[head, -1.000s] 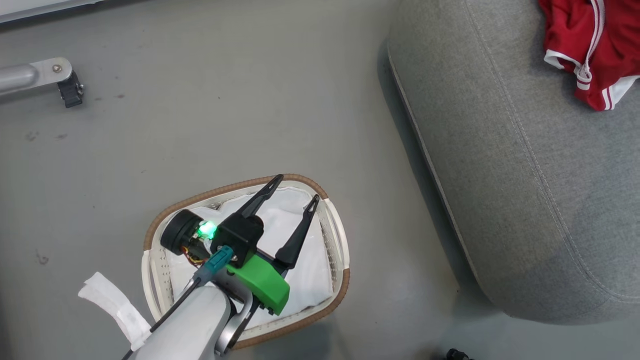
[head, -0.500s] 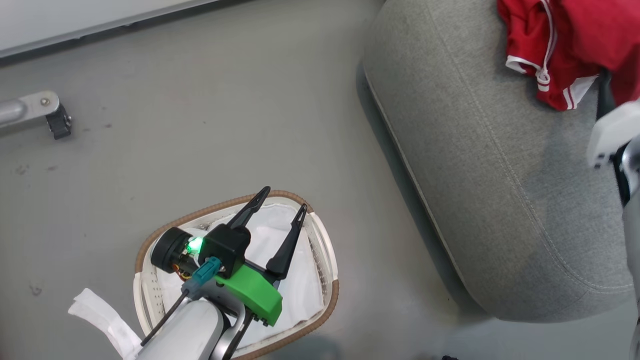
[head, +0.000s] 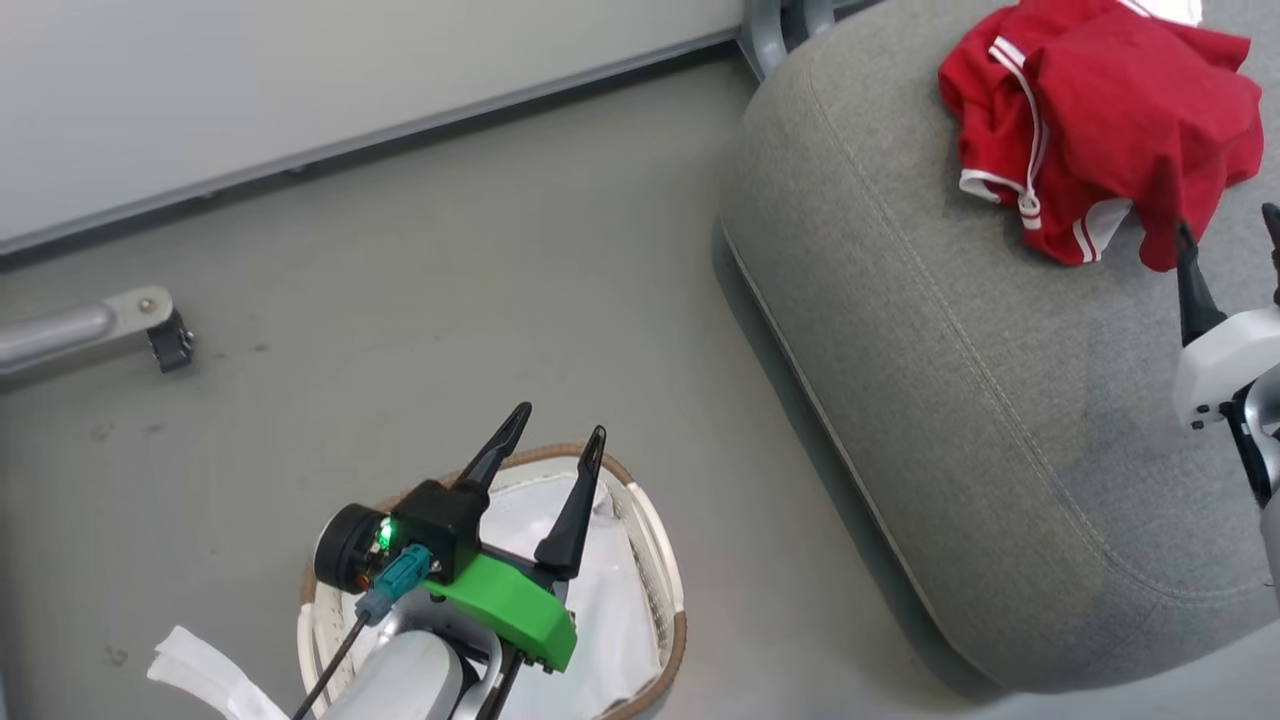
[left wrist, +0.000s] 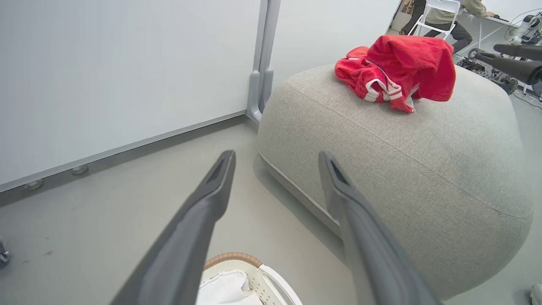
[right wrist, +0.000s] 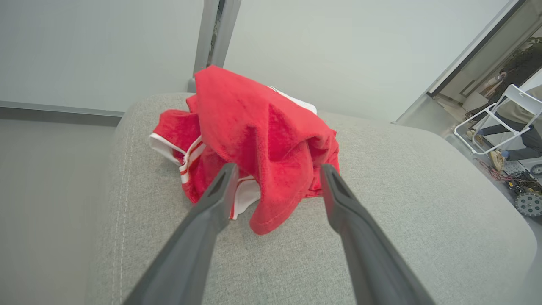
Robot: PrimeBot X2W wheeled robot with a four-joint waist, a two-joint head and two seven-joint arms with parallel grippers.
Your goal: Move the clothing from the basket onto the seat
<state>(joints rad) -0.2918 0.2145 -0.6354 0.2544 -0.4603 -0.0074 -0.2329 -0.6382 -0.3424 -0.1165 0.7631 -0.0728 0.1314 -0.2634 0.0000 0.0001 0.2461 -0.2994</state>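
The left end effector point(head: 560, 420) hangs spread and empty over the basket point(head: 668, 585), where a white cloth point(head: 610, 600) lies. Over the seat, the right end effector point(right wrist: 278, 169), the nearer one and also spread and empty, points at the clothing point(right wrist: 254, 127). The clothing is heaped just ahead of its fingertips near the seat's point(right wrist: 381, 212) far edge, with bare cushion on the near side.

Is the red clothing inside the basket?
No, the red clothing lies heaped on the grey seat, apart from the basket.

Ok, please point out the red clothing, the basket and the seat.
the clothing point(head: 1130, 110), head view, on the top red fold.
the basket point(head: 662, 570), head view, on its perforated right wall.
the seat point(head: 950, 400), head view, on bare grey fabric.
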